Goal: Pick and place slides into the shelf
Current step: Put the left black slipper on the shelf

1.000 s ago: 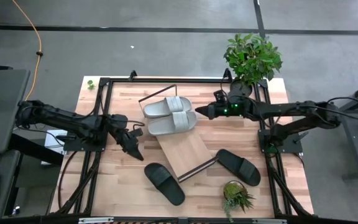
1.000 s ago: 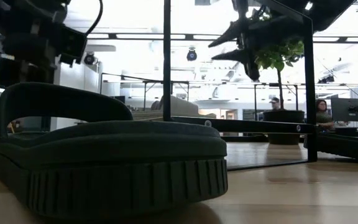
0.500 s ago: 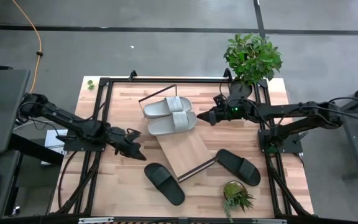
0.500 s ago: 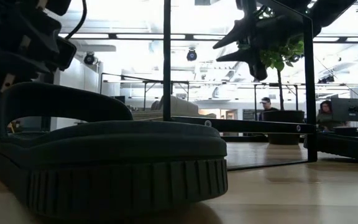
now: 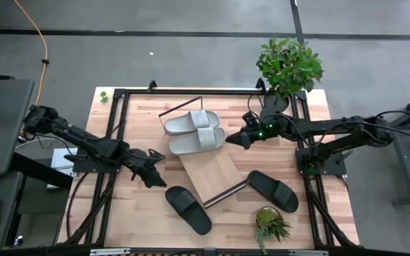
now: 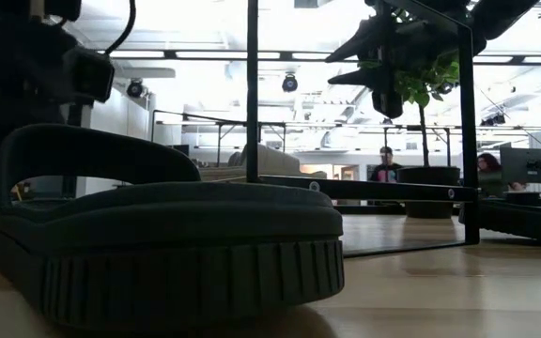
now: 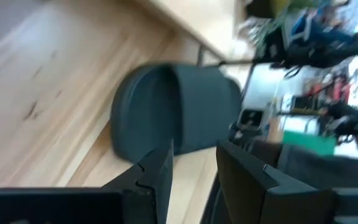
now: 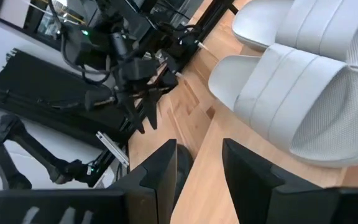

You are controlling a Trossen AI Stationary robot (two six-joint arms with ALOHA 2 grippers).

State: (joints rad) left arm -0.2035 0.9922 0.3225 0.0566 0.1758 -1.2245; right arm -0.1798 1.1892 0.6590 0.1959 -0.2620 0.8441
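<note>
Two light grey slides [image 5: 194, 131] [image 8: 303, 93] lie side by side, soles down, on the far end of the shelf [image 5: 218, 169], a light board set slantwise on the table with black rod frames at both ends. One black slide [image 5: 188, 208] [image 6: 158, 235] [image 7: 179, 115] rests on the tabletop near the shelf's near end. The other black slide [image 5: 272, 190] rests to the right of it. My left gripper [image 5: 156, 177] [image 7: 194, 168] is open, just left of and beyond the first black slide. My right gripper [image 5: 232, 141] [image 8: 201, 165] is open beside the grey slides' right side.
A potted plant [image 5: 289, 67] stands at the far right corner, and a small plant [image 5: 270, 224] at the near edge. Black frame rails [image 5: 119, 128] run along both table sides. People [image 6: 383, 169] sit in the room beyond the table.
My left gripper has come down a little near the black slide by the shelf's near end. My right gripper has drifted slightly toward the near edge beside the grey slides. The slides have stayed in place.
</note>
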